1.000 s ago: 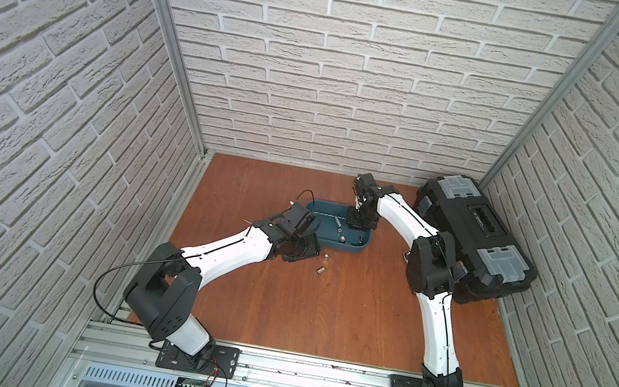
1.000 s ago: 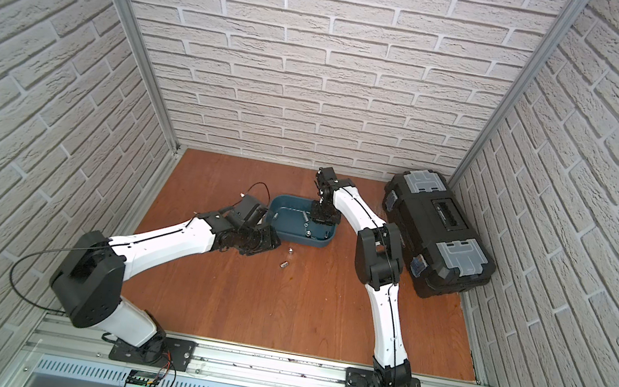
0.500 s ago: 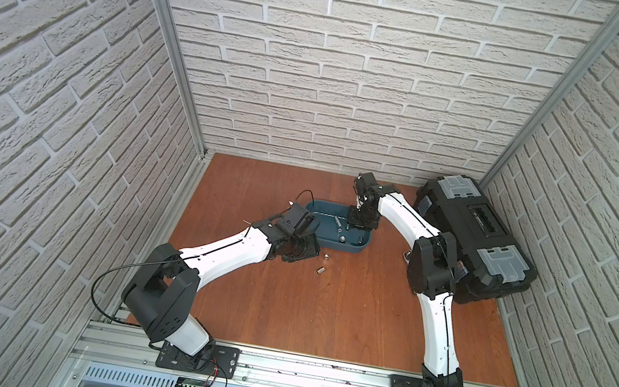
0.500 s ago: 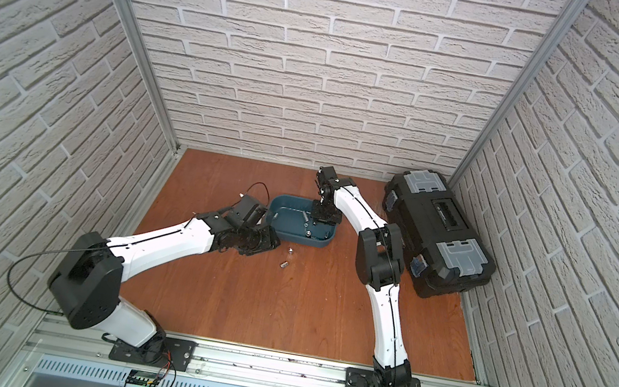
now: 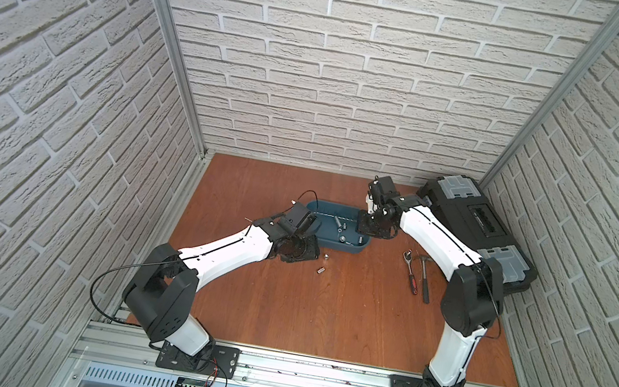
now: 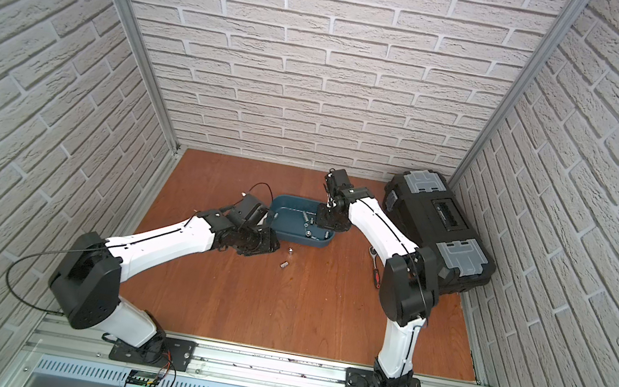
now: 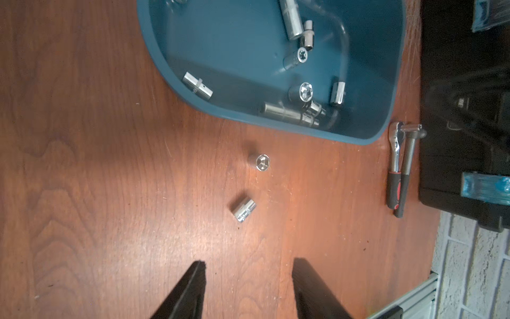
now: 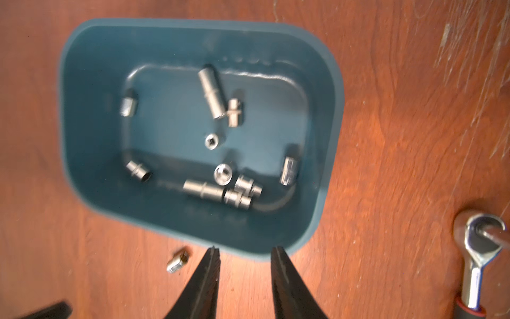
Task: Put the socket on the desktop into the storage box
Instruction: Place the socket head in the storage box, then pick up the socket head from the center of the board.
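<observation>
Two small chrome sockets rest on the desktop (image 5: 343, 313) just in front of the storage box (image 5: 322, 209): one upright socket (image 7: 260, 162) and one lying socket (image 7: 243, 211), both visible in both top views (image 5: 321, 270) (image 6: 283, 265). The teal storage box (image 8: 66, 110) holds several sockets (image 8: 212, 94). My left gripper (image 7: 249, 263) is open and empty, a short way from the lying socket. My right gripper (image 8: 245, 250) hovers open over the box's rim at its right end, with nothing between its fingers.
A black toolbox (image 5: 474, 229) stands at the back right. A ratchet wrench (image 5: 411, 271) and a small hammer (image 5: 424, 278) lie between it and the box. Brick walls close in three sides of the desktop.
The right gripper's jaws have parted a little above the storage box. The right arm has risen and moved sideways, the left arm stays about where it was, and the left gripper is unchanged.
</observation>
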